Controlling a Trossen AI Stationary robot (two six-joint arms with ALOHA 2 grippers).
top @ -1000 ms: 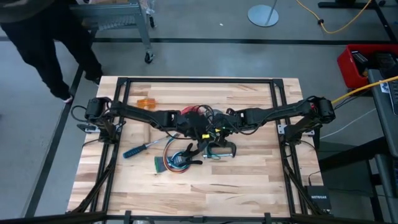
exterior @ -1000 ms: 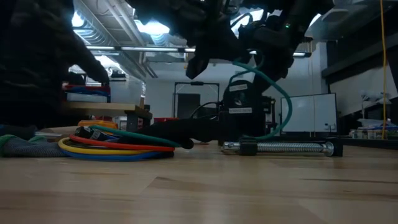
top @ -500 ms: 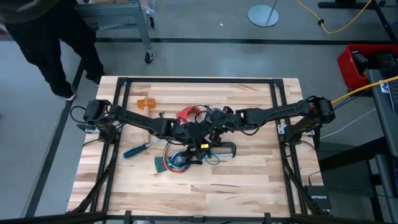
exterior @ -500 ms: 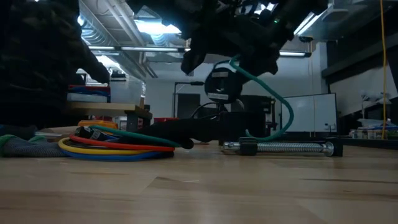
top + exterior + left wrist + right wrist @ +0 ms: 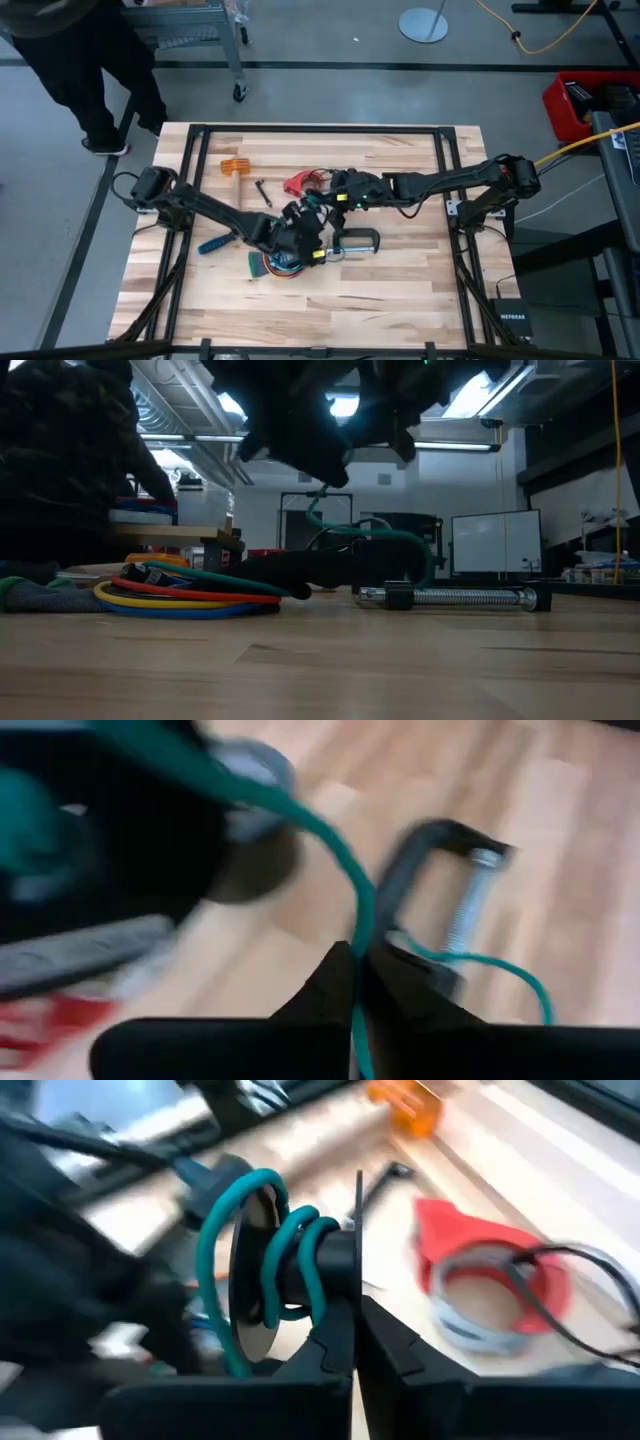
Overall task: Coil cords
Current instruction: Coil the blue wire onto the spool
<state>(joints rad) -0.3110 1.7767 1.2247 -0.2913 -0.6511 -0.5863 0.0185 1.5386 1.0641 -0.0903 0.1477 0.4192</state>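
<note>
My arms: two, dark, slim, jointed links, each rising from a bulky black base at the table's side edges. Thick black cables loop off both bases. Left gripper (image 5: 355, 982): matte black tapered fingers. Right gripper (image 5: 355, 1342): same black wedge-shaped fingers. Small yellow-green tags near both wrists in the high view.

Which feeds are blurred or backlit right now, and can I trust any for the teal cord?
Left wrist view: heavy motion blur, though the teal cord shows running between the left gripper's shut fingers. Right wrist view: background smeared, cord loops near the right gripper fairly crisp. Low view: arms silhouetted against ceiling lights. High view: sharp, evenly lit, cord tiny.
</note>
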